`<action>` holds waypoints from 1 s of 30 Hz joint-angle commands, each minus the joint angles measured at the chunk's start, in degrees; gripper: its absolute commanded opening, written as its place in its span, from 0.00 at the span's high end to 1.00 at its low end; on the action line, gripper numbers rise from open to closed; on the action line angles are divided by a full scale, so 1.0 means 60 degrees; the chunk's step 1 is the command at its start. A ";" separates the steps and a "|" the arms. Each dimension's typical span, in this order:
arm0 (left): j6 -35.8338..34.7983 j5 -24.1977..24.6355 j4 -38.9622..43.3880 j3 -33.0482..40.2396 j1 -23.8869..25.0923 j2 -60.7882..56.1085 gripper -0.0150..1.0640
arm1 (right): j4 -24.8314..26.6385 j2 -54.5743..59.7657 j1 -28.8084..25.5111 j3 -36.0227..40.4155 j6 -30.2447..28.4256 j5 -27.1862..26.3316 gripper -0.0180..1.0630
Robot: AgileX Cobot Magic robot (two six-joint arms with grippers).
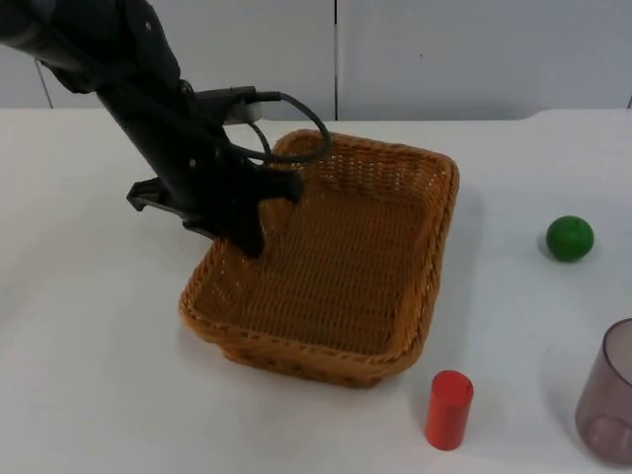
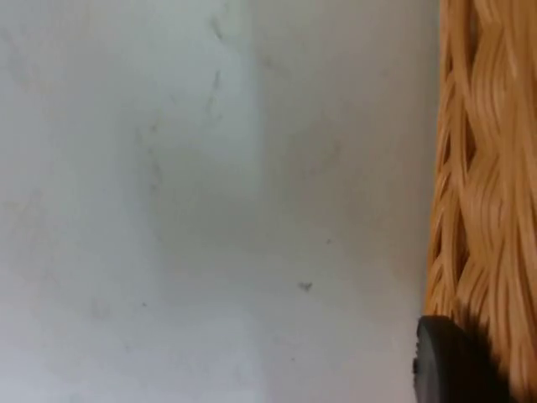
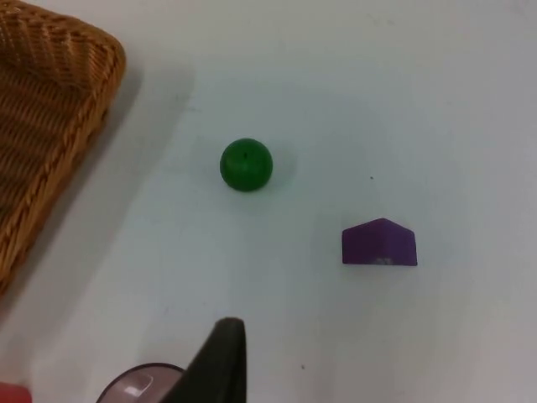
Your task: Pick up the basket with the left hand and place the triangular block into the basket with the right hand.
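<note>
The brown wicker basket [image 1: 341, 348] stands in the middle of the table. My left gripper [image 1: 240, 235] is shut on its left rim, one finger inside and the other against the outer wall. In the left wrist view the woven basket wall [image 2: 482, 168] runs beside a black fingertip [image 2: 453, 365], with bare table next to it. The purple triangular block [image 3: 379, 243] lies on the table in the right wrist view, apart from the basket [image 3: 42, 126]. My right gripper [image 3: 222, 353] hovers above the table, well short of the block.
A green ball [image 1: 570, 238] [image 3: 246, 164] lies right of the basket, between it and the block. A red cylinder [image 1: 448, 409] stands by the basket's front right corner. A translucent cup [image 1: 612, 405] [image 3: 138, 382] stands at the front right edge.
</note>
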 commanded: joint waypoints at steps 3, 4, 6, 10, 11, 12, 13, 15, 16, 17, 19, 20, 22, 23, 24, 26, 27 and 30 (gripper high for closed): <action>-0.0812 0.0256 0.0520 -0.0033 0.0284 -0.0415 0.99 | -0.0008 0.0006 -0.0065 -0.0025 -0.0150 -0.0155 0.01; -0.0980 0.0489 0.0588 -0.0033 0.0336 -0.0584 0.99 | -0.0008 0.0006 -0.0065 -0.0025 -0.0150 -0.0155 0.01; -0.1000 0.0813 0.0630 -0.0015 0.0417 -0.0803 0.99 | -0.0031 0.0006 -0.0065 -0.0025 -0.0150 -0.0173 0.01; -0.1000 0.1221 0.0626 0.1113 0.0583 -0.2278 0.99 | -0.0031 0.0006 -0.0065 -0.0025 -0.0150 -0.0190 0.01; -0.1000 0.1113 0.0601 0.1663 0.0658 -0.2730 0.99 | -0.0031 0.0006 -0.0065 -0.0025 -0.0150 -0.0169 0.01; -0.1000 0.1113 0.0601 0.1663 0.0658 -0.2730 0.99 | -0.0031 0.0006 -0.0065 -0.0025 -0.0150 -0.0169 0.01; -0.1000 0.0974 0.0580 0.2088 0.0679 -0.3200 0.99 | -0.0031 0.0006 -0.0065 -0.0025 -0.0150 -0.0169 0.01; -0.1000 0.0733 0.0372 0.3056 0.0892 -0.4133 0.99 | -0.0031 0.0006 -0.0065 -0.0025 -0.0150 -0.0152 0.01; -0.0881 0.0636 0.0099 0.3429 0.1039 -0.4517 0.99 | -0.0031 0.0006 -0.0065 -0.0025 -0.0150 -0.0114 0.01; -0.0881 0.0636 0.0099 0.3429 0.1039 -0.4517 0.99 | -0.0031 0.0006 -0.0065 -0.0025 -0.0150 -0.0114 0.01; -0.0454 0.0451 -0.0553 0.4283 0.1423 -0.5358 0.99 | -0.0009 0.0006 -0.0065 -0.0025 -0.0150 0.0015 0.01; -0.0193 0.0393 -0.0848 0.4668 0.1658 -0.5705 0.99 | -0.0009 0.0006 -0.0065 -0.0025 -0.0150 0.0083 0.01; 0.0462 0.0369 -0.1689 0.5293 0.2120 -0.6170 0.99 | 0.0007 0.0006 -0.0065 -0.0025 -0.0150 0.0150 0.01; 0.0462 0.0369 -0.1689 0.5293 0.2120 -0.6170 0.99 | 0.0007 0.0006 -0.0065 -0.0025 -0.0150 0.0150 0.01; 0.0788 0.0388 -0.2023 0.5530 0.2324 -0.6302 0.99 | 0.0024 0.0006 -0.0065 -0.0025 -0.0150 0.0176 0.01; 0.1367 0.0553 -0.2461 0.5931 0.2657 -0.6412 0.99 | 0.0025 0.0006 -0.0065 -0.0025 -0.0150 0.0220 0.01; 0.1579 0.0684 -0.2636 0.6048 0.2784 -0.6412 0.99 | 0.0025 0.0006 -0.0065 -0.0025 -0.0150 0.0268 0.01; 0.1685 0.0717 -0.2654 0.6170 0.2882 -0.6412 0.99 | 0.0025 0.0006 -0.0065 -0.0025 -0.0345 0.0458 0.01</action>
